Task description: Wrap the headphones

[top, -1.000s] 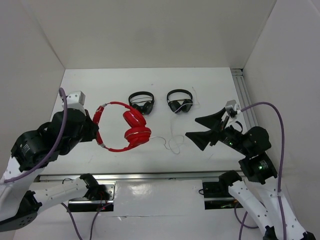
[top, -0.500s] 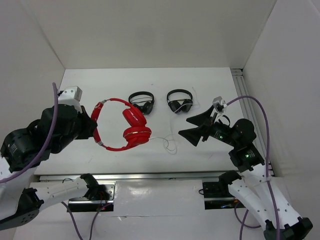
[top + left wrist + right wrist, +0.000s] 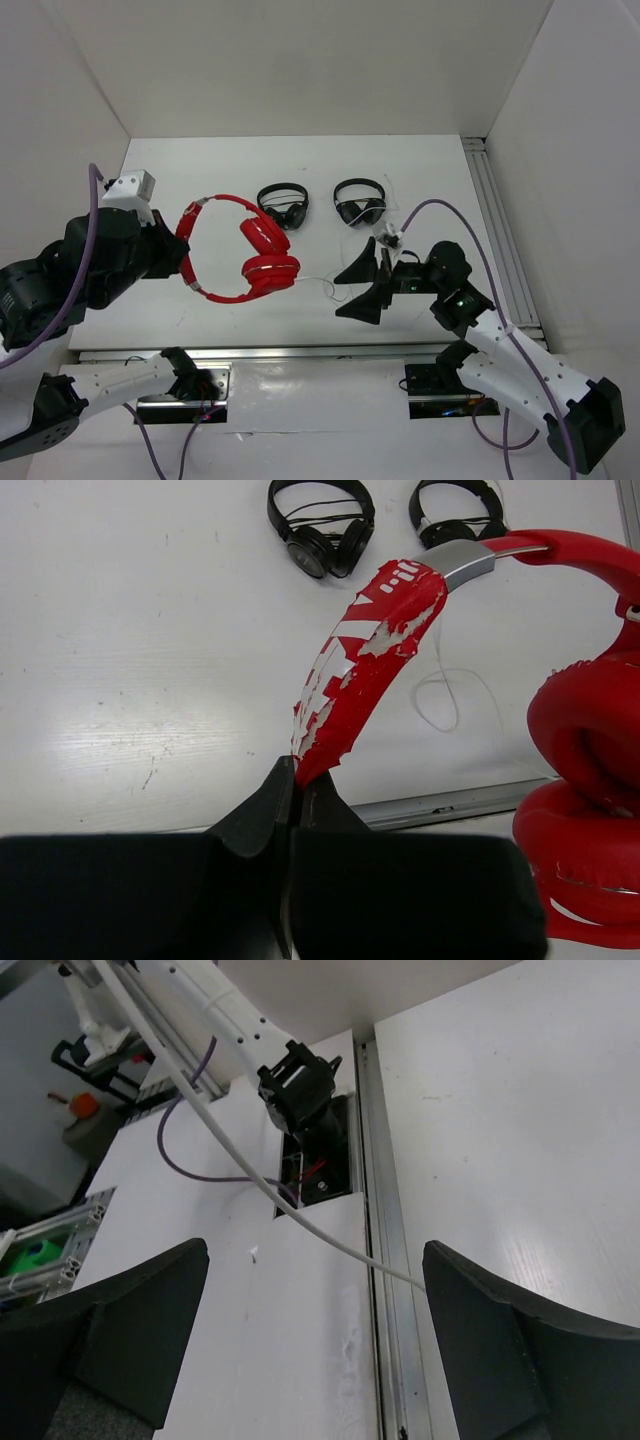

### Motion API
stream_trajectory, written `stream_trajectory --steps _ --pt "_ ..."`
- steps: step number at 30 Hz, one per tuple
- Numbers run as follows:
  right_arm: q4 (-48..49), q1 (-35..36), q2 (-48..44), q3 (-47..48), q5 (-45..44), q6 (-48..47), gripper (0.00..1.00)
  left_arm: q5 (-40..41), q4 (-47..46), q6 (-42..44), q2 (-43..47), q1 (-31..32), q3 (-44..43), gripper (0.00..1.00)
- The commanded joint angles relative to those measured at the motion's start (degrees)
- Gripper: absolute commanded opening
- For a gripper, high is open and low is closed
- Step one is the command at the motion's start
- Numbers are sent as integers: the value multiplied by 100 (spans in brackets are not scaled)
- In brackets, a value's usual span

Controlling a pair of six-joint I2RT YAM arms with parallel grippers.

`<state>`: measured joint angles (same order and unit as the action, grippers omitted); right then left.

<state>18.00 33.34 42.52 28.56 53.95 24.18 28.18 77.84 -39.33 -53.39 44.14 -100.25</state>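
Observation:
The red headphones (image 3: pixel 250 250) hang above the table, and my left gripper (image 3: pixel 180 255) is shut on the worn headband (image 3: pixel 370 650). The jaws pinch the band's middle at the left gripper (image 3: pixel 297 775). Both padded cups (image 3: pixel 585 740) dangle at the right of the left wrist view. The thin white cable (image 3: pixel 318 282) trails from the cups toward my right gripper (image 3: pixel 360 288), which is open. In the right wrist view the cable (image 3: pixel 331 1240) crosses the gap between the wide-spread jaws of the right gripper (image 3: pixel 315 1290) and disappears behind the right finger (image 3: pixel 520 1350).
Two smaller black headphones (image 3: pixel 283 203) (image 3: pixel 360 203) lie at the back of the table. An aluminium rail (image 3: pixel 495 220) runs along the right side, another rail (image 3: pixel 300 352) along the front edge. White walls enclose three sides.
The right gripper has swung left and toward the front edge, bringing its open jaws around the cable. The left arm has shifted the headphones slightly left.

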Motion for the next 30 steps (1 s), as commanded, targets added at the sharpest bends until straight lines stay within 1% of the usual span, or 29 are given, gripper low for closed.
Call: stream_trajectory --steps 1,3,6,10,11,13,14,15,17,18,19,21,26,30 --pt "169 339 256 124 -227 -538 94 -103 -489 -259 -49 7 -285 0" --pt "387 340 371 54 -385 -599 91 -155 -489 -312 -49 7 -337 0" --pt "502 340 476 -69 -658 -722 90 -155 -542 -364 -102 7 -338 0" --pt "854 340 651 -122 -772 -792 82 -208 -542 -365 -102 7 -338 0" --pt "950 340 765 -122 -772 -792 70 -208 -542 -417 -102 7 -338 0" --pt "1144 340 889 -175 -720 -792 51 -208 -542 -417 -102 7 -338 0" --pt "1144 340 942 -175 -720 -792 44 -208 -542 -417 -102 7 -338 0" --pt "1214 340 1003 -227 -667 -792 41 -156 -542 -470 -102 7 -338 0" --pt "1215 340 1004 -289 -667 -792 41 -103 -481 -470 -102 7 -390 0" --pt "1215 340 1004 -289 -667 -792 43 -103 -481 -470 -102 7 -390 0" --pt "1215 340 1004 -341 -667 -792 47 -103 -481 -470 -102 7 -390 0" --pt "1215 340 899 -412 -719 -792 51 -50 -428 -523 -102 7 -451 0" --pt "1338 340 898 -474 -772 -792 51 -50 -428 -576 -49 7 -452 0" --pt "1460 340 1170 -474 -895 -845 53 -103 -428 -628 -49 7 -452 0"
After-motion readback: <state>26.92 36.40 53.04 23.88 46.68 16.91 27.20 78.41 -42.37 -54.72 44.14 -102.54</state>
